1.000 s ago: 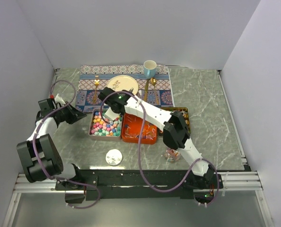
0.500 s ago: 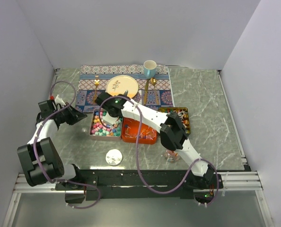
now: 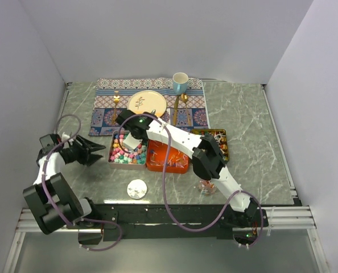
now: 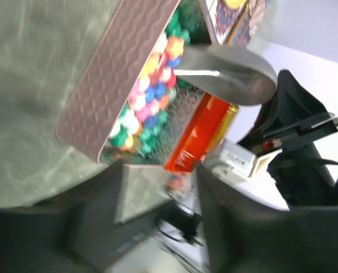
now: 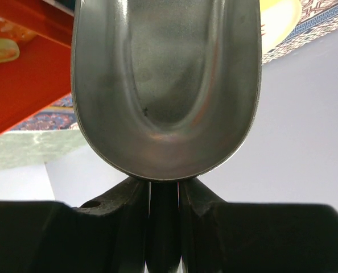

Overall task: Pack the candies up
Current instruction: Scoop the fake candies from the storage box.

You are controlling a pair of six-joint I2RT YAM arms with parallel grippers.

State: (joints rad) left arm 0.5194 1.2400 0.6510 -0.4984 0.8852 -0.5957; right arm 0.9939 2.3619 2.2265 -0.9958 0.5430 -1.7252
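Pastel candies (image 3: 126,153) fill a brown tin (image 3: 110,154). Red-orange candies lie in an orange tin (image 3: 168,160), and twist-wrapped ones in a third tin (image 3: 219,142) to the right. My right gripper (image 3: 134,131) is shut on the handle of a metal scoop (image 5: 166,85), which hangs over the pastel tin; its bowl looks empty. My left gripper (image 3: 94,152) stands open just left of that tin with nothing between its fingers. In the left wrist view the tin wall (image 4: 118,74), the pastel candies (image 4: 149,102) and the scoop (image 4: 231,74) lie ahead of the open gripper (image 4: 160,227).
A white round lid (image 3: 137,189) lies near the front edge. A small clear jar (image 3: 206,186) stands by the right arm. At the back, a patterned mat (image 3: 103,108) carries a plate (image 3: 147,103), a blue cup (image 3: 180,83) and gold cutlery.
My left gripper has opened and swung toward the near edge, ending beside the pastel tin. The right gripper has shifted the scoop slightly left over that tin.
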